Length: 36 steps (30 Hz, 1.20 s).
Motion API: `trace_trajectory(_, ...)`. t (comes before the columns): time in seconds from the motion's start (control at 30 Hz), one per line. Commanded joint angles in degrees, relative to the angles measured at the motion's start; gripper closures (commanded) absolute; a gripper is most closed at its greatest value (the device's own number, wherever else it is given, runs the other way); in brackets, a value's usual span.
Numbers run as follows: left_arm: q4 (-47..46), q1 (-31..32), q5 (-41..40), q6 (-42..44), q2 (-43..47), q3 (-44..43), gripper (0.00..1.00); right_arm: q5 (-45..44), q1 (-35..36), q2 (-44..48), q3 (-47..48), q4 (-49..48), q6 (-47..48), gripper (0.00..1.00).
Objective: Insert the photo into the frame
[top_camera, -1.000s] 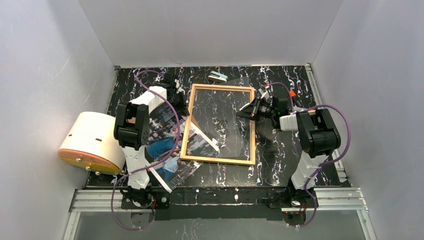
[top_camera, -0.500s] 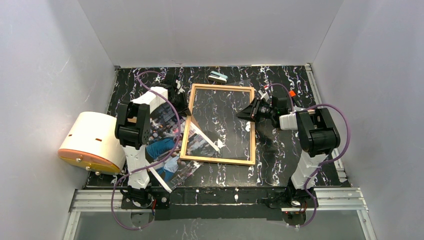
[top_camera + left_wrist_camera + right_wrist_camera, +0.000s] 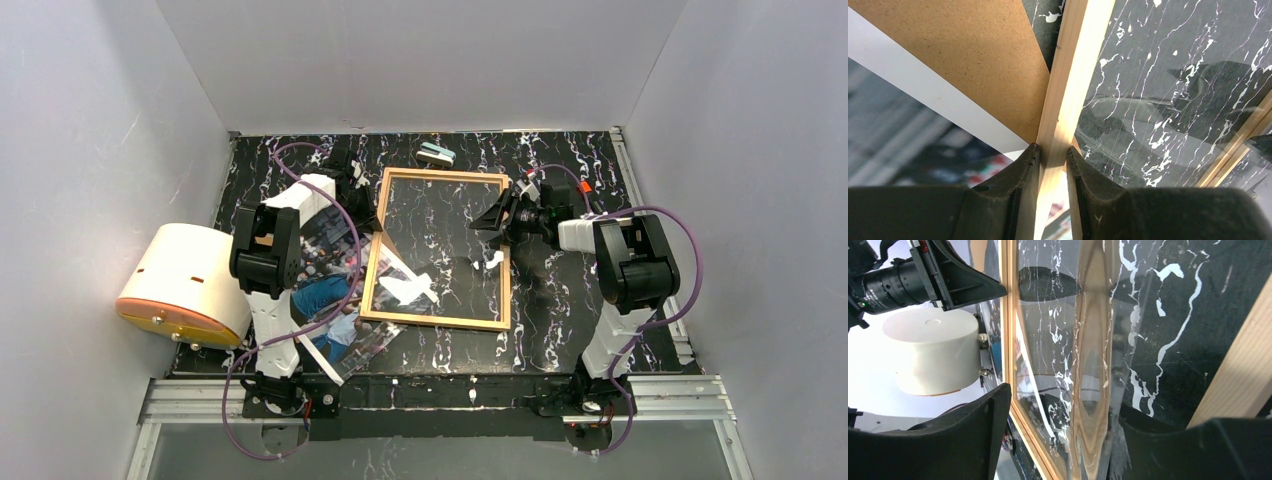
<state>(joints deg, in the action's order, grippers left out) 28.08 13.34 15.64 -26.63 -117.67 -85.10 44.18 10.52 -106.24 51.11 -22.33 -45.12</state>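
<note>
**Grippers.** The left gripper (image 3: 1052, 150) is closed on the left rail of the frame (image 3: 436, 322). The right gripper (image 3: 495, 213) is open, its jaws standing inside the right rail and gripping nothing. The frame is therefore held at one edge only.

**Hazards.**
- A one-sided pinch on a thin rail may let the frame pivot or slip if it is lifted or dragged.
- The photo (image 3: 325, 297) lies on the table (image 3: 545, 330) beside the frame's left rail, under the left arm. One corner shows through the pane. Moving the frame may drag, crease or trap that corner.
- The board (image 3: 963, 55) reaches the same rail beside the left fingers. It may catch and ride along.

**Contents.** The frame is the only receptacle. It holds no print, and through the pane mostly the marbled table shows.
</note>
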Motion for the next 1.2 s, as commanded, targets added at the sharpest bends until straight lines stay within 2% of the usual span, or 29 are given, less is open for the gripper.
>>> trace_trajectory(0.0, 1.2, 0.1, -1.3, 0.3, 0.1, 1.4, 0.82, -1.8, 0.1, 0.8, 2.9, 5.2, 2.3, 0.32)
trace_trajectory(0.2, 1.5, 0.3, -2.8, 1.3, -0.1, 2.0, 0.85, -2.0, 0.3, 0.5, 2.8, 6.2, 1.9, 0.34)
trace_trajectory(0.53, 5.2, 3.4, -13.4, 5.9, 0.4, 0.6, 0.87, -1.6, 0.4, -0.5, 2.4, 6.6, 1.4, 0.42)
trace_trajectory(0.77, 5.3, 3.9, -13.1, 6.0, 0.3, 0.1, 0.87, 0.2, 0.7, -1.7, 2.6, 4.6, 0.4, 0.53)
trace_trajectory(1.03, 5.3, 4.3, -13.7, 6.4, 0.2, -0.2, 0.87, 0.6, 1.0, -2.7, 2.7, 3.3, -0.7, 0.57)
trace_trajectory(1.17, 6.7, 5.0, -17.5, 7.1, -0.3, -0.8, 0.89, 0.6, 1.2, -2.9, 2.5, 3.3, -0.8, 0.58)
